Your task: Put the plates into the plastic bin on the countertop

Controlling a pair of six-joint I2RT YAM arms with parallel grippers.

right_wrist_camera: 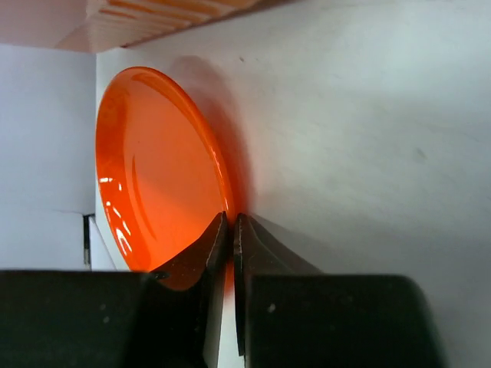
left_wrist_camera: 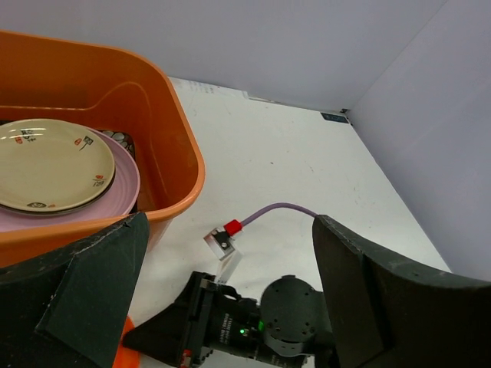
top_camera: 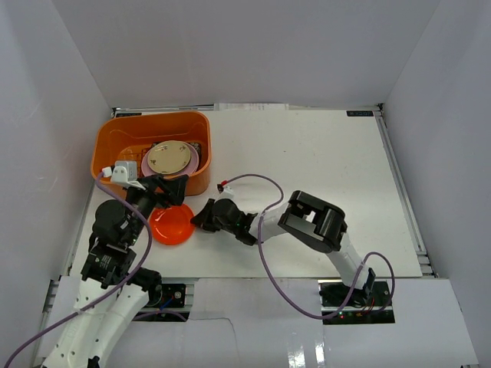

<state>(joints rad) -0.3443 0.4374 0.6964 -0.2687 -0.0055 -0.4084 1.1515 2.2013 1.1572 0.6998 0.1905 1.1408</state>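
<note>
Your right claw (top_camera: pixel 201 219) (right_wrist_camera: pixel 230 234) is pinching the right rim of the orange-red round plate (top_camera: pixel 170 225) (right_wrist_camera: pixel 153 169). Its two dark fingers (right_wrist_camera: pixel 257 268) are pressed almost together, with only the plate's edge between them. In the top view you see that plate at the lower left of the white flat surface (top_camera: pixel 322 169) (right_wrist_camera: pixel 353 115), just in front of the large orange plastic bin (top_camera: pixel 110 146) (left_wrist_camera: pixel 173 146) and outside it. From these views you cannot tell whether the plate lies flat or is tipped up.

Your left claw (top_camera: pixel 163 188) (left_wrist_camera: pixel 230 222) is spread wide and holds nothing. In the top view it sits over the bin's near wall and the far edge of the orange-red plate. Its wrist view looks down between the fingers (left_wrist_camera: pixel 84 299) onto the right arm's wrist.

Inside the bin, at the upper left of the top view, the cream round plate (top_camera: pixel 169 157) (left_wrist_camera: pixel 46 165) rests on the pink round plate (top_camera: pixel 192 163) (left_wrist_camera: pixel 123 188). Something dark and patterned shows beneath them, too small to identify. A purple cable (top_camera: pixel 261 180) (left_wrist_camera: pixel 284 208) loops over the surface beside the right arm.
</note>
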